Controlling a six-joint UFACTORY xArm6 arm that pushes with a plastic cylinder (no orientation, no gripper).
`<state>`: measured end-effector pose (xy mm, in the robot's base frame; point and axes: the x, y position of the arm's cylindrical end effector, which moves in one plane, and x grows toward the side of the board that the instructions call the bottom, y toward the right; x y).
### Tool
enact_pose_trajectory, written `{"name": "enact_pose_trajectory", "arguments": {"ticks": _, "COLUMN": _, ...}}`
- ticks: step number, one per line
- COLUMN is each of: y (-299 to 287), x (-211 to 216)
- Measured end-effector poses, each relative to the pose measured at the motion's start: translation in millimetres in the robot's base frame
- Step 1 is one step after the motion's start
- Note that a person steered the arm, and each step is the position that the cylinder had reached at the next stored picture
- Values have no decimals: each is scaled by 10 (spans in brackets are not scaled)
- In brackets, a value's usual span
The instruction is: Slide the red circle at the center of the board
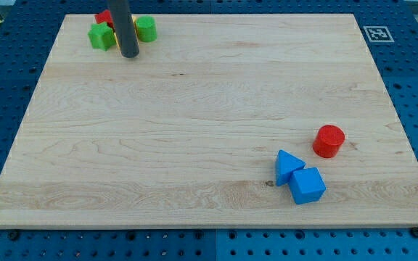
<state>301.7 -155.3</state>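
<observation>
The red circle point(329, 141) sits near the counter's point(194, 116) right edge, above two touching blue blocks point(300, 177). My tip point(129, 54), with no hand to open, rests at the top-left corner among green blocks point(101, 35).

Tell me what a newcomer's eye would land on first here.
First, the dark rod at the view's top left, my tip just below a cluster of blocks: a green block, a green cylinder and a red block partly hidden. Next, the red circle at the lower right, just above a blue triangle and blue cube.
</observation>
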Motion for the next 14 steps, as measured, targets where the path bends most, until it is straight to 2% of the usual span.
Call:
{"name": "enact_pose_trajectory", "arguments": {"ticks": 6, "y": 183, "x": -15}}
{"name": "enact_pose_trajectory", "arguments": {"ticks": 7, "y": 524, "x": 129}}
{"name": "enact_pose_trajectory", "arguments": {"ticks": 9, "y": 1889, "x": 635}}
{"name": "enact_pose_trajectory", "arguments": {"ticks": 11, "y": 1925, "x": 644}}
{"name": "enact_pose_trajectory", "arguments": {"ticks": 12, "y": 2213, "x": 645}}
{"name": "enact_pose_trajectory", "arguments": {"ticks": 14, "y": 3518, "x": 653}}
